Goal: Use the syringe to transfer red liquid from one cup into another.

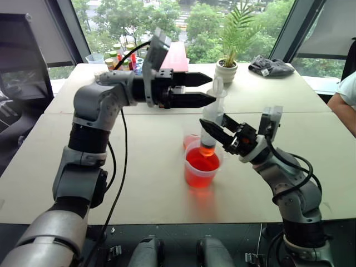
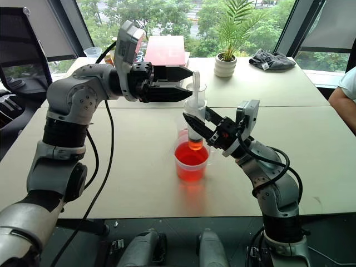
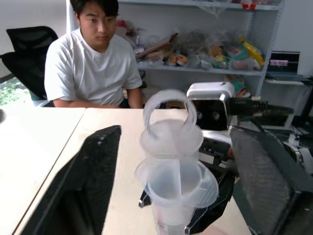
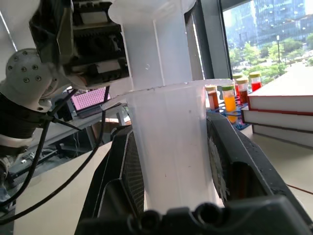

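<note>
One syringe (image 1: 211,119), upright over large red cup (image 1: 201,167); small cup (image 1: 190,140) just behind. Right gripper (image 1: 214,133) clamped on barrel; left gripper (image 1: 207,89) spread around plunger. Wide bare table (image 1: 139,167).

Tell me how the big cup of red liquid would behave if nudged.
The larger cup looks like thin clear plastic, so probably light and easy to slide. The red liquid fills much of it, so a nudge would likely slosh it. Its wide body suggests sliding before tipping.

Left claw (image 1: 207,89) level, fingers spread, pointing right; right claw (image 1: 213,133) angled up, clamped shut.
</note>
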### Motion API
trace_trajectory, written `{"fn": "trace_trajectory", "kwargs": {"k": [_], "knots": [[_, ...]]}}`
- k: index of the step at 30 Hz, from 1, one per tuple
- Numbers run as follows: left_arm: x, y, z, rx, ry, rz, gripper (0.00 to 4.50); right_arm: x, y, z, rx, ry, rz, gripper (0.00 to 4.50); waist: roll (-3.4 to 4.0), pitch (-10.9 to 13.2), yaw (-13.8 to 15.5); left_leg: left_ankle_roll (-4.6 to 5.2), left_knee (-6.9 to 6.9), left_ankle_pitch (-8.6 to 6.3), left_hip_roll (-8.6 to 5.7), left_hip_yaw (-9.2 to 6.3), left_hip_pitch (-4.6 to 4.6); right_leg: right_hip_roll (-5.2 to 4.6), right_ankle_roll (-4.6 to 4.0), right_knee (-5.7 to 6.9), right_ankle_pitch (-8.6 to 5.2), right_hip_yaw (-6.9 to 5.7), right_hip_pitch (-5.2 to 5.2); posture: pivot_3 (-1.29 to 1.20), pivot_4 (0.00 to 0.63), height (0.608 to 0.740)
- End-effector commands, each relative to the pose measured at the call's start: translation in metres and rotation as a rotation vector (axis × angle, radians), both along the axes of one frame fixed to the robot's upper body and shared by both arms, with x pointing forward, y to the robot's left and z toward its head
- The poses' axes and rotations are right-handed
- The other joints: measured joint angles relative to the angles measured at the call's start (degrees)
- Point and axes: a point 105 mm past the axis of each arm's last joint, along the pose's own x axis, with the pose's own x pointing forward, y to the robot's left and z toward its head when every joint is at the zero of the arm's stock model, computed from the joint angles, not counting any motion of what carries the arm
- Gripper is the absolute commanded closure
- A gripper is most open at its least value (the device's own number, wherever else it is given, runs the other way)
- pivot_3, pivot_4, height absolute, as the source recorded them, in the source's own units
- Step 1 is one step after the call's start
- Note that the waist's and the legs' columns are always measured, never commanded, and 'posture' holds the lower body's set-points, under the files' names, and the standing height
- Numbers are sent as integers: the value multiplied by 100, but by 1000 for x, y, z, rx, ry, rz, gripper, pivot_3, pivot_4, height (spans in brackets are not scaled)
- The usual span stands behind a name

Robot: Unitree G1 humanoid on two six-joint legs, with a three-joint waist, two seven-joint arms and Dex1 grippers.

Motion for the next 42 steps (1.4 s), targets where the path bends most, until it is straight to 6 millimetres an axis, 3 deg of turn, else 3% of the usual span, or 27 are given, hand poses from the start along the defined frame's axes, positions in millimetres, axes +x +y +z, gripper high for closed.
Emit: {"fn": "trace_trajectory", "kwargs": {"k": [1, 7, 11, 15, 19, 22, 27, 37, 42], "knots": [[-3, 10, 5, 3, -59, 28, 311, -9, -2, 19, 22, -60, 10, 3083, 0, 0, -2, 0, 0, 0, 0, 0, 0, 0, 0, 0, 0, 0, 0, 0, 150, 740], [4, 35, -5, 23, -38, 128, 311, -11, -2, 28, 33, -57, 24, 3083, 0, 0, -5, 0, 0, 0, 1, 0, 0, -2, 0, 1, 0, 1, 0, 0, 150, 740], [10, 49, -5, 25, -42, 200, 311, -7, -7, 51, 66, -71, 34, 3083, 0, 1, -6, 0, 1, 0, 0, 1, 0, -4, 0, 2, 0, 1, -1, 0, 150, 740], [15, 57, -4, 24, -49, 249, 311, 12, -13, 82, 109, -83, 39, 3083, 0, 0, -9, 0, 0, 0, 1, 0, 1, -5, 0, 2, 0, -1, -1, 0, 150, 740], [15, 58, -3, 21, -54, 260, 311, 33, -12, 89, 114, -82, 36, 3083, 0, 0, 11, 0, 0, 0, 1, 0, 0, -5, -1, 0, 0, -3, 0, 0, 150, 740], [14, 57, 0, 15, -68, 266, 311, 64, -5, 63, 87, -73, 20, 3083, -1, 0, -14, 1, -3, 0, 0, 6, -2, -5, 0, -4, 0, -2, -1, 0, 150, 740], [16, 49, 8, -11, -97, 271, 311, 82, 5, 28, 63, -55, 24, 3083, 2, 2, -25, 0, -3, 0, 1, 7, 0, -1, 1, 3, 1, 0, -4, 0, 150, 740], [22, 19, 32, -80, -127, 191, 311, 88, 13, 8, 33, -58, 17, 3083, 2, 2, -17, -1, -2, 1, -1, 7, -2, -4, 1, 3, 1, -1, -4, 0, 150, 740], [29, 5, 26, -66, -114, 166, 311, 86, 14, 6, 25, -56, 19, 3083, 2, 2, -29, -1, -4, 1, 0, 7, -1, -2, 1, 3, 1, -2, -5, 0, 150, 740]]}}
